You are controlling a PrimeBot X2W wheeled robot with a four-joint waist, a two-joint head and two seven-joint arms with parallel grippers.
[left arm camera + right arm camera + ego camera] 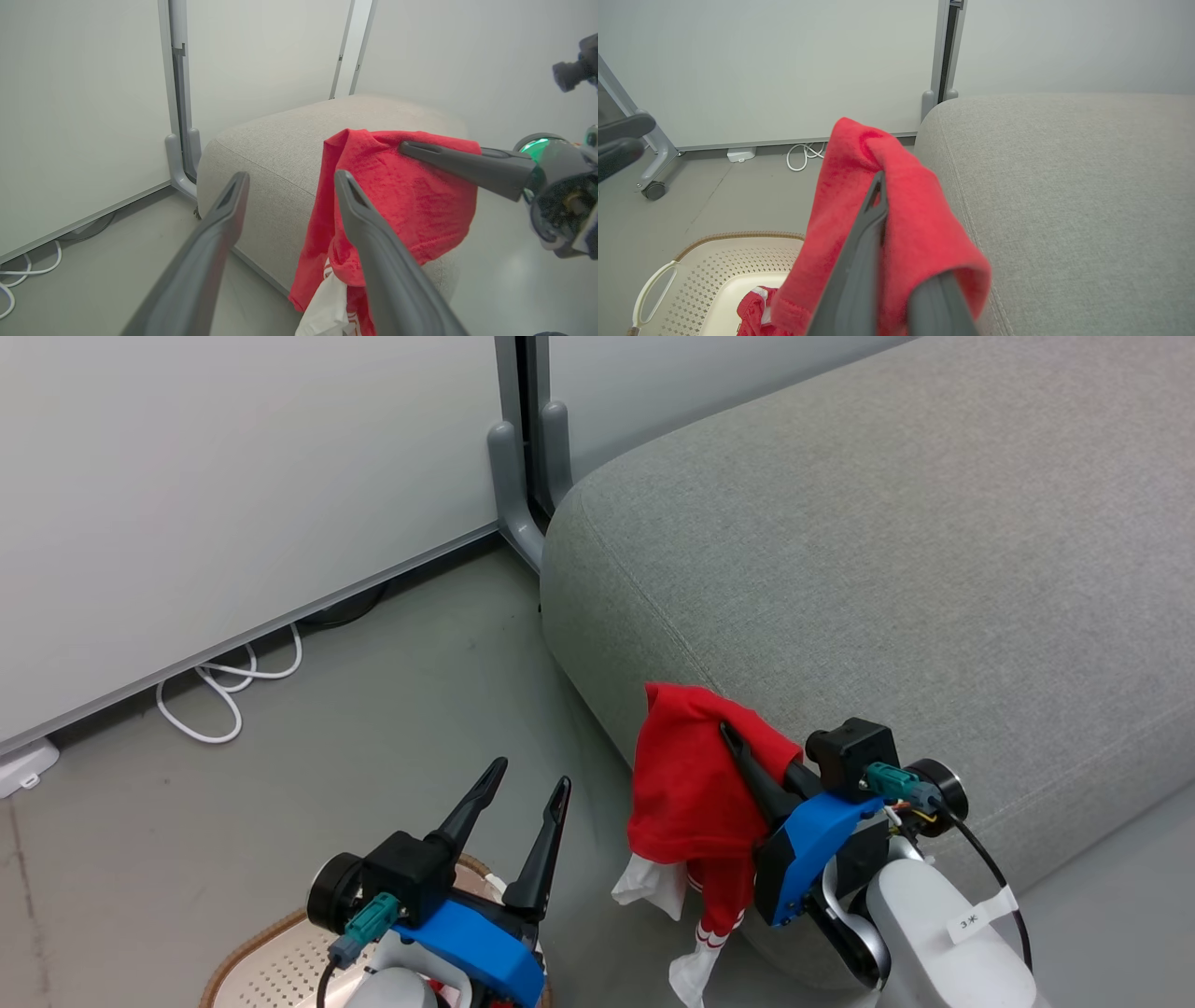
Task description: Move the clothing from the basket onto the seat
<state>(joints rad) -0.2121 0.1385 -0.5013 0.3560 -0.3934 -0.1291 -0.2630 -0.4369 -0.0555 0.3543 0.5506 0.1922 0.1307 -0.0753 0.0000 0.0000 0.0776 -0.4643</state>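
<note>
Right gripper (728, 735): jaws closed on a red garment (686, 784), which drapes over both fingers and hangs with its white trim lowest. Garment position: at the front edge of the grey seat (887, 569), near its corner, above the floor; contact with the cushion cannot be confirmed. Left gripper (531, 775): jaws spread wide, nothing held, raised above the basket (738, 263). Second red piece (754, 305), white-trimmed, lies crumpled inside the basket on its bottom.

left gripper (530, 775) spread, right gripper (728, 733) clamped
</note>
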